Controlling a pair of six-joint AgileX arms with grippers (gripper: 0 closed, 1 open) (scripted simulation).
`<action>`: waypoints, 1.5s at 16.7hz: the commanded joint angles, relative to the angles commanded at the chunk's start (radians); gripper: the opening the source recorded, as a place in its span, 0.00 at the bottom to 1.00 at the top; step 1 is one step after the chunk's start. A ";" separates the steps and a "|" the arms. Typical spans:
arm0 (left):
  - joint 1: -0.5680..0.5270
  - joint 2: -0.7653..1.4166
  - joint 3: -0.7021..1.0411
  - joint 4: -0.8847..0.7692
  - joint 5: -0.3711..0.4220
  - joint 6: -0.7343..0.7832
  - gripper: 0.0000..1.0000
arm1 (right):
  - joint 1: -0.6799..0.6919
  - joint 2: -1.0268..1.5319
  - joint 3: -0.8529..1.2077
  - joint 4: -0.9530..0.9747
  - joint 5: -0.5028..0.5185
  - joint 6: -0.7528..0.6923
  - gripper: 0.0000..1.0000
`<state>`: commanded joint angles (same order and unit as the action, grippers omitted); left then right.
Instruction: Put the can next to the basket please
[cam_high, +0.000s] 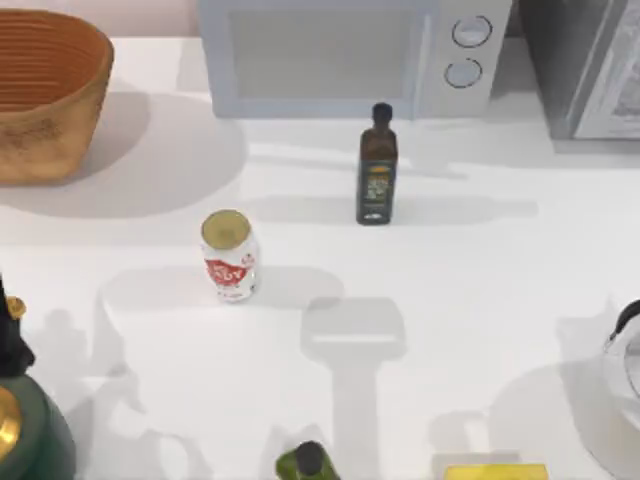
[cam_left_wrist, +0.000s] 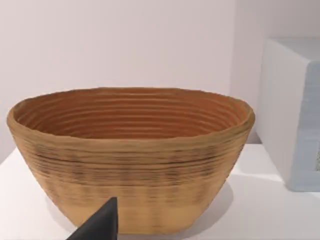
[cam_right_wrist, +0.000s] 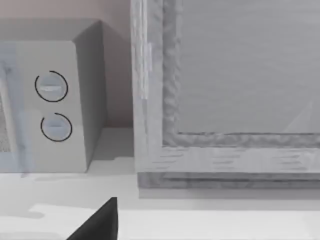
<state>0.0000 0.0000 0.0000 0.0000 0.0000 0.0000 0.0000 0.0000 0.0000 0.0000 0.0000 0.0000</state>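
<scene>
Grippers are barely showing: one dark fingertip of the left gripper (cam_left_wrist: 102, 222) is pointing at the basket (cam_left_wrist: 131, 155), one of the right gripper (cam_right_wrist: 100, 222) at the microwave (cam_right_wrist: 55, 100). Whether either is apart or together, I cannot tell. Neither is holding anything visible. Outward on the table (cam_high: 480, 300), the can (cam_high: 229, 255) is standing upright, long axis vertical, left of centre. The basket (cam_high: 45, 95) is sitting well apart from it, toward ten o'clock. Judged by side, the left arm is lying nearer.
</scene>
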 joint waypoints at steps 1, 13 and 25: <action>0.001 -0.008 0.021 0.001 0.000 0.000 1.00 | 0.000 0.000 0.000 0.000 0.000 0.000 1.00; -0.115 0.567 0.462 -0.387 -0.005 0.106 1.00 | 0.000 0.000 0.000 0.000 0.000 0.000 1.00; -0.370 1.662 1.336 -1.051 -0.004 0.272 1.00 | 0.000 0.000 0.000 0.000 0.000 0.000 1.00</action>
<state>-0.3701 1.6616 1.3357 -1.0515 -0.0039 0.2720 0.0000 0.0000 0.0000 0.0000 0.0000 0.0000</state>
